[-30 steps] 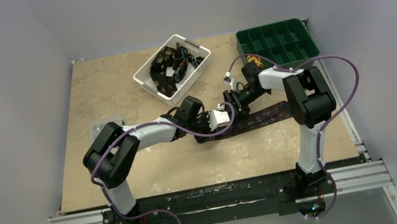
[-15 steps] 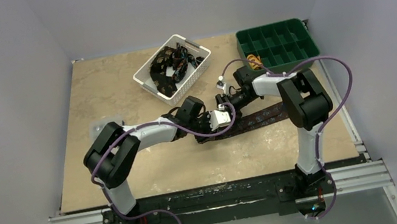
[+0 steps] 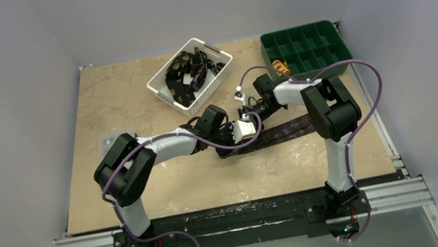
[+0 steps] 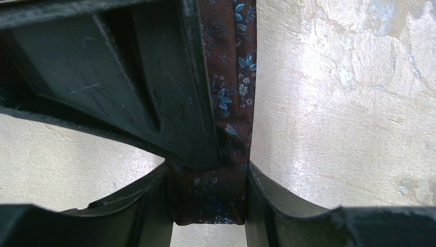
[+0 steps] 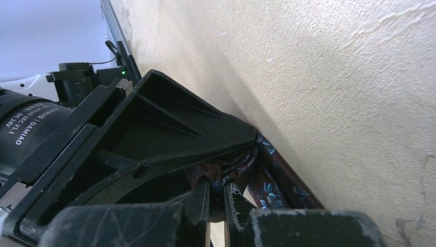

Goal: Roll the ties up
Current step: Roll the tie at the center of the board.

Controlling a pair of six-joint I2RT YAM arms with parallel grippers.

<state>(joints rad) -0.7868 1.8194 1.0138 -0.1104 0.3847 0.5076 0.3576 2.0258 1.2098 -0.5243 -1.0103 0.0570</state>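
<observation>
The tie [image 4: 229, 92] was woven cloth with a faint sheen; the worktop [image 4: 349, 113] looked rough, mottled and matt, and the black plastic jaws were scuffed and scratched.

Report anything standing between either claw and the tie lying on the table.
Nothing visible does. The left claw has the end of the tie between its fingers, and the right claw is shut on the fabric right beside it, so both are in contact with the tie.
</observation>
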